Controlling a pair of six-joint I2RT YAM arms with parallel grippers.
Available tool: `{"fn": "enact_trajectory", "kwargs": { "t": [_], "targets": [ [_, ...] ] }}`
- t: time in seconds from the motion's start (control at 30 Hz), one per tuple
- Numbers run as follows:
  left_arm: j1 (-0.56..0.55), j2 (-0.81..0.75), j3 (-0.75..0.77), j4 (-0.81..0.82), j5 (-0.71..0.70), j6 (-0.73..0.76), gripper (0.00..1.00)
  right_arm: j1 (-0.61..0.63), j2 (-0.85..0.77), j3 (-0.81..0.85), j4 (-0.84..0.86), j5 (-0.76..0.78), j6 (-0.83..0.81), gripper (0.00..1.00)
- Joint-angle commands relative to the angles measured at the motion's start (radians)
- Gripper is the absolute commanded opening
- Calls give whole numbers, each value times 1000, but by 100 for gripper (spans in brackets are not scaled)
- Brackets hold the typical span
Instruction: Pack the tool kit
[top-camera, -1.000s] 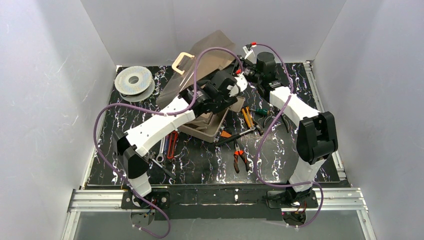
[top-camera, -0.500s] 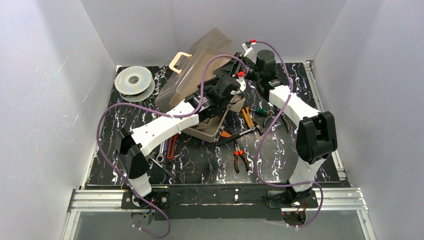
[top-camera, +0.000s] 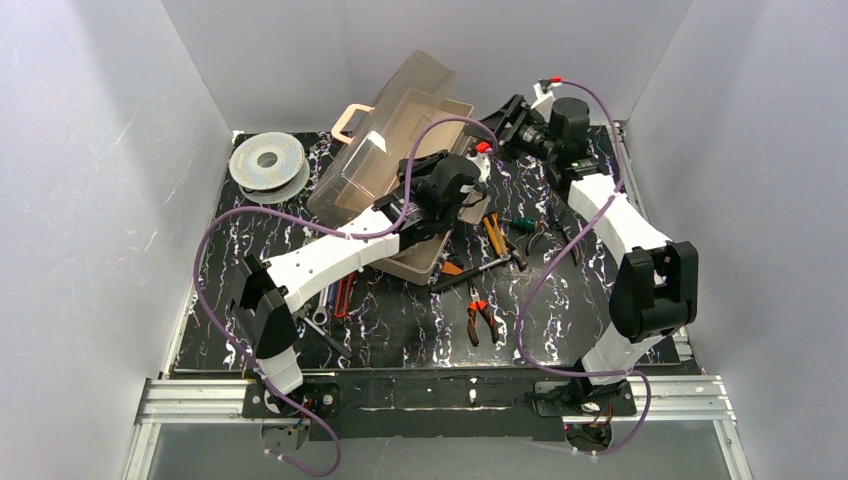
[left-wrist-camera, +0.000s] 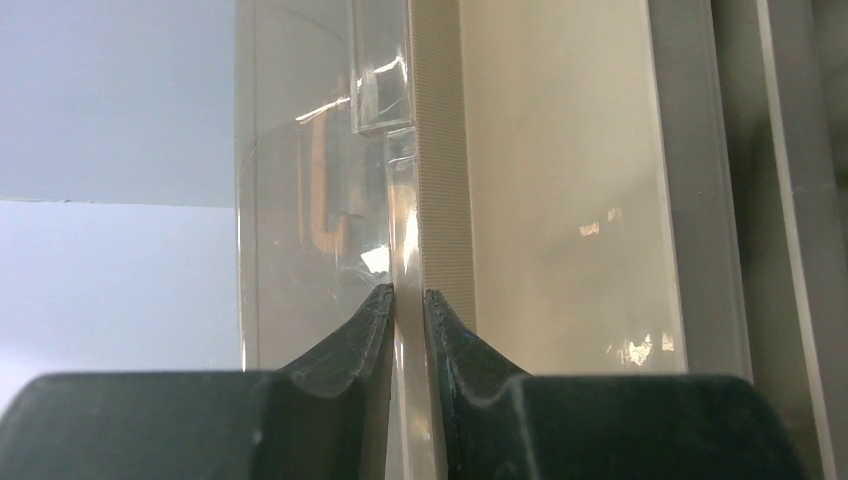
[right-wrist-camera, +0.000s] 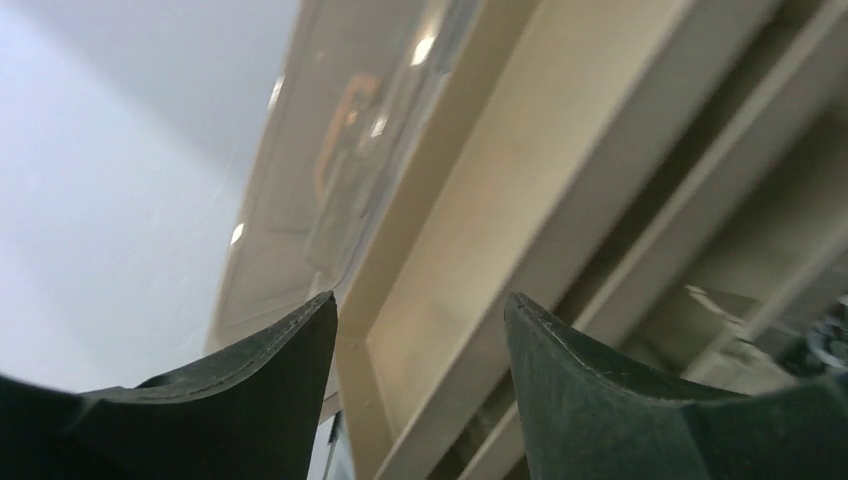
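I note toolbox (top-camera: 412, 262) at far centre of desk (top-camera: 400, 340), lid (top-camera: 430, 75) raised. Left fingers (left-wrist-camera: 388, 308) pinched tight on lid edge. Right fingers (top-camera: 508, 112) spread wide, gripping nothing, close to tray (right-wrist-camera: 470, 260). Orange pliers (top-camera: 480, 315) loose nearer front edge.

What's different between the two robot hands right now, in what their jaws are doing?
On the left gripper the jaws are nearly shut; on the right gripper they stand wide apart. The left one grips the thin clear edge of the lid; the right one holds nothing. Both face the tan toolbox.
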Motion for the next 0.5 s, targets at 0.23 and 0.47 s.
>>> {"fn": "enact_trajectory", "kwargs": {
  "t": [0.23, 0.47],
  "targets": [
    [40, -86, -5, 3, 18, -79, 1, -80, 43, 104, -462, 372, -210, 77],
    [64, -105, -22, -2, 12, -103, 0, -65, 182, 224, -526, 361, -247, 70]
  ]
}}
